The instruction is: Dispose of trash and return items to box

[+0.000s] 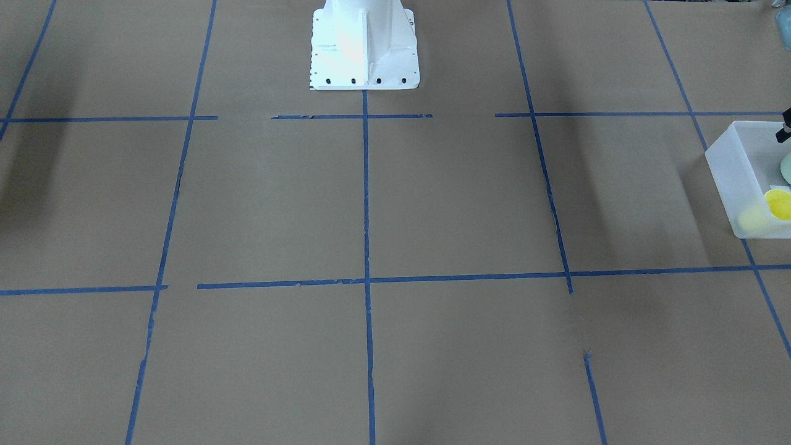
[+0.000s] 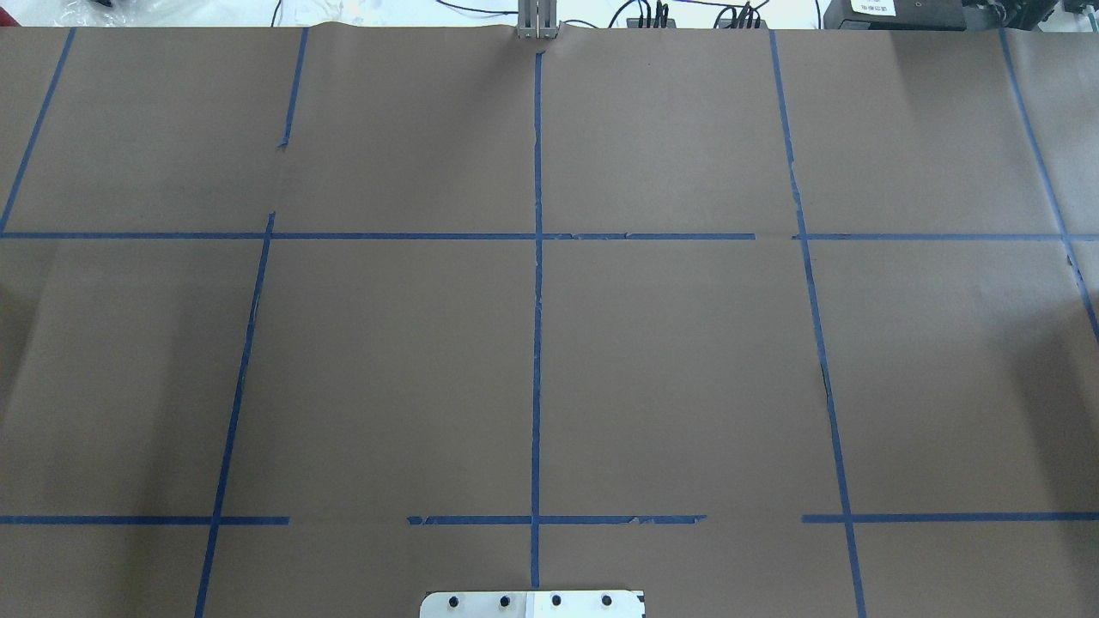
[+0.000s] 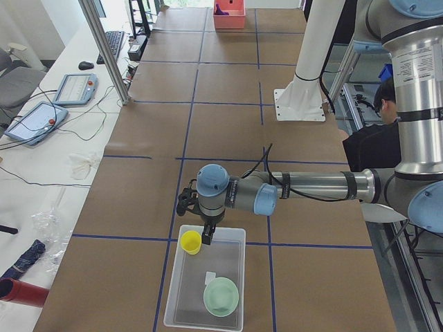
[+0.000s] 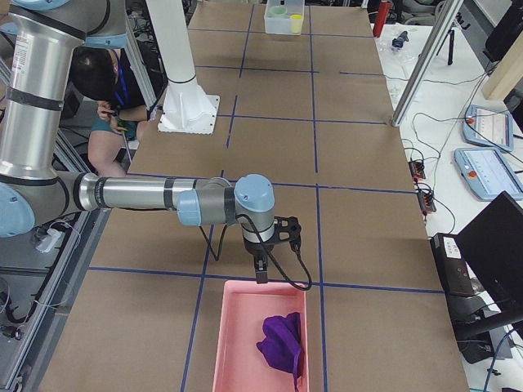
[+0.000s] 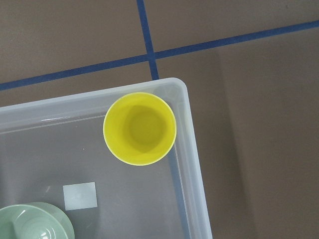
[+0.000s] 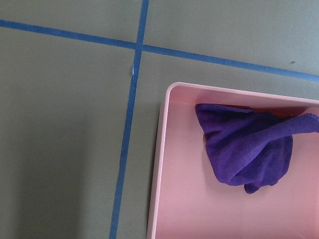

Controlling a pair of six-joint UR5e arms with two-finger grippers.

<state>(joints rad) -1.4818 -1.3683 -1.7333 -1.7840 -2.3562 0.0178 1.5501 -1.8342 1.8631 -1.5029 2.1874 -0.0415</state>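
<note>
The yellow cup (image 5: 139, 128) stands upright in a corner of the translucent white box (image 5: 194, 164). The mint-green bowl (image 5: 32, 221) sits in the same box, beyond a small white label (image 5: 79, 195). In the exterior left view my left gripper (image 3: 208, 232) hangs just over the box (image 3: 235, 277), beside the cup (image 3: 191, 241), with the bowl (image 3: 221, 296) at the box's near end. No fingers show in the left wrist view, so I cannot tell whether it is open or shut. My right gripper (image 4: 260, 269) hovers over the end of a pink bin (image 4: 237, 343); I cannot tell its state.
A purple cloth (image 6: 249, 149) lies in the pink bin (image 6: 164, 174). In the front-facing view the box (image 1: 735, 179) with the cup (image 1: 777, 204) sits at the right edge. The robot's white base (image 1: 364, 49) stands at mid table. Brown paper with blue tape lines (image 2: 537, 343) covers the table.
</note>
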